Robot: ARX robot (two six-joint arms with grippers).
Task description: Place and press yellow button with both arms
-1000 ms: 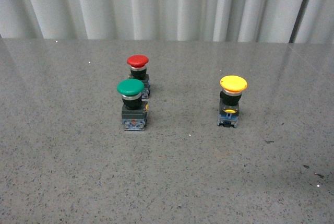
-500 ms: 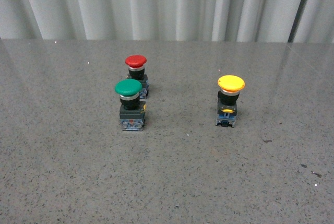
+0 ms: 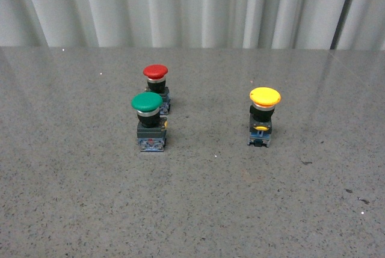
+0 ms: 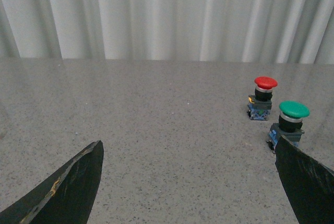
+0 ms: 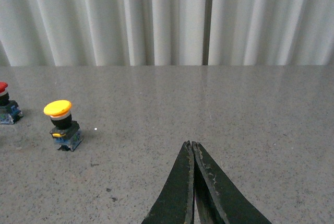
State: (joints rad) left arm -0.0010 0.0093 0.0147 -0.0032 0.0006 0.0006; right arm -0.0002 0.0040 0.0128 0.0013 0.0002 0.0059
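The yellow button (image 3: 264, 97) stands upright on the grey table, right of centre, with its round yellow cap on top of a black neck and a blue-black block. It also shows in the right wrist view as the yellow button (image 5: 58, 108), far off to one side of my right gripper (image 5: 191, 143), which is shut with nothing in it. My left gripper (image 4: 188, 141) is open over bare table, holding nothing. The yellow button does not show in the left wrist view. Neither arm appears in the front view.
A green-capped button (image 3: 147, 102) and behind it a red-capped button (image 3: 155, 71) stand close together left of centre. The green-capped button (image 4: 293, 110) sits just beyond one left finger. Pleated white curtain (image 3: 192, 5) lines the table's far edge.
The whole front picture has slid a few pixels to the left. The three buttons keep their places relative to one another.
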